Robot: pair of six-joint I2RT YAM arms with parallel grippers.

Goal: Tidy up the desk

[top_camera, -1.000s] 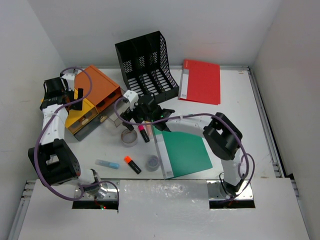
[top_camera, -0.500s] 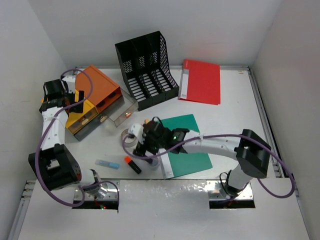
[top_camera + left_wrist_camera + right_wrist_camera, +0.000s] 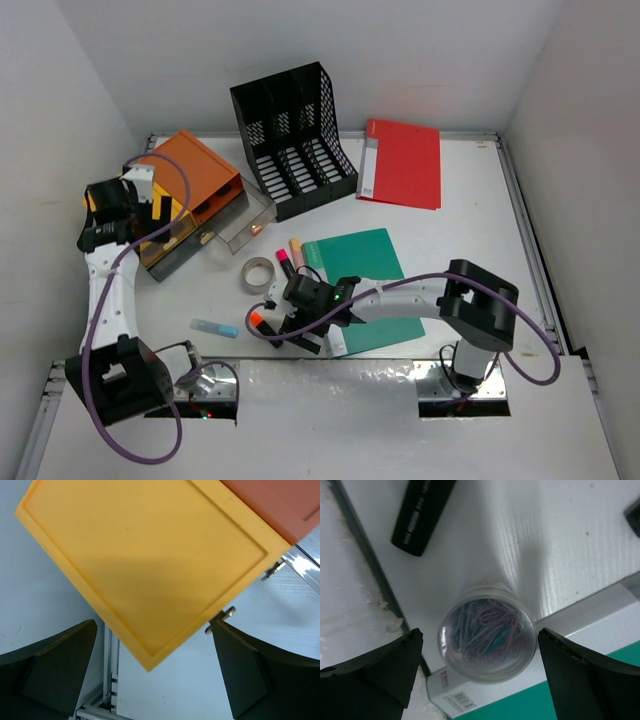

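The desk [image 3: 460, 240] is a white tabletop with loose stationery. My right gripper [image 3: 297, 328] hangs low near the front edge, open, its fingers on either side of a clear round jar of coloured paper clips [image 3: 486, 631] without touching it [image 3: 480, 632]. The jar stands against the white spine of a green folder [image 3: 365, 285]; the gripper hides it from above. My left gripper [image 3: 150, 212] is open over the near corner of the orange-yellow drawer box [image 3: 190, 190]. That yellow corner [image 3: 145, 565] lies between the fingers [image 3: 154, 645].
A black mesh file rack [image 3: 295, 135] and a red folder [image 3: 403, 162] stand at the back. A clear drawer [image 3: 245, 222] sticks out of the box. A tape roll [image 3: 258, 273], pink [image 3: 284, 262], peach [image 3: 297, 250] and orange [image 3: 258, 322] highlighters and a blue item [image 3: 215, 328] lie mid-desk.
My right arm has swung from the open drawer toward the front edge and now sits over the paper clip jar. The left gripper has drifted a little nearer along the drawer box.
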